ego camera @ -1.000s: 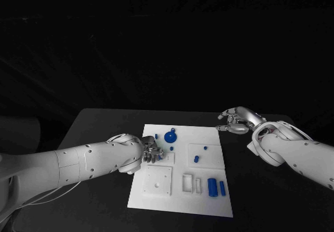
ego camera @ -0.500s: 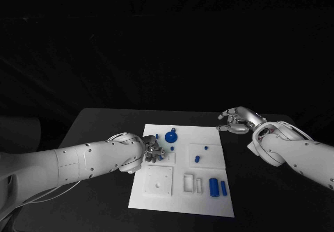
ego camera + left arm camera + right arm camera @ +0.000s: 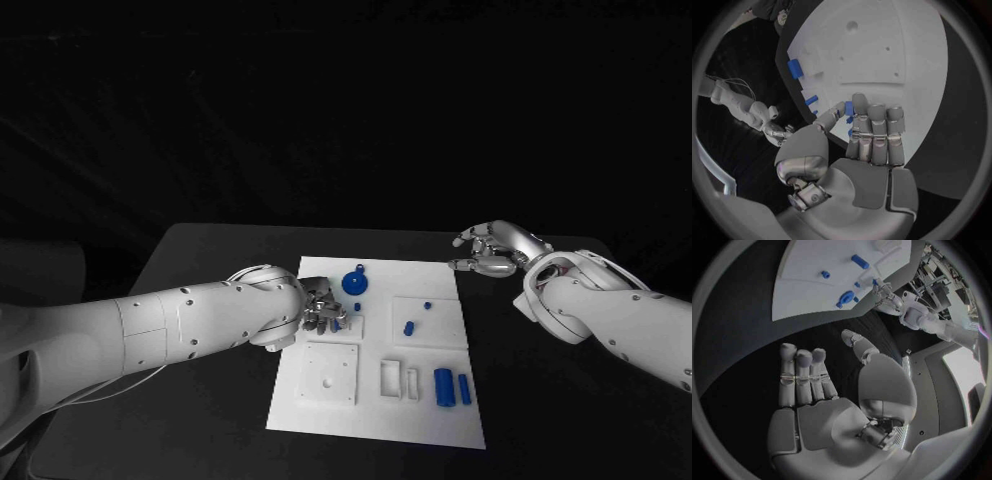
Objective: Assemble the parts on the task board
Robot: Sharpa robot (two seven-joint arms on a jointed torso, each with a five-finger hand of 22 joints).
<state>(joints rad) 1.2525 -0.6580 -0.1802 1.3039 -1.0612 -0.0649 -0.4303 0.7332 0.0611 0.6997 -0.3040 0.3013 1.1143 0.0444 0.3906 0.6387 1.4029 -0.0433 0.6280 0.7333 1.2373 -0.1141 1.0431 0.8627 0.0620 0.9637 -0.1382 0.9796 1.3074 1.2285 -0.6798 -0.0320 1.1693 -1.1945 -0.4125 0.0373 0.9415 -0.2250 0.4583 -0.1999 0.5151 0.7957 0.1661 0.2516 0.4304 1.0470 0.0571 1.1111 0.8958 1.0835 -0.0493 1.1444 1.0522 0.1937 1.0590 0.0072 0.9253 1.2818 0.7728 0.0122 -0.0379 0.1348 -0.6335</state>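
Board (image 3: 378, 412) mid-counter, your left robot hand (image 3: 320, 314) pinching a small blue piece (image 3: 849, 108).
Your right robot hand (image 3: 488, 252) hovers released, upper right of it.

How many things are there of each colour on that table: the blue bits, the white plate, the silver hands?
Blue pieces: 7 that I can make out: disc, stub, peg, oblong, thick cylinder, thin cylinder, held piece pinched by the left hand
White board: 1
Silver hands: 2, counting the right hand
Total: 10
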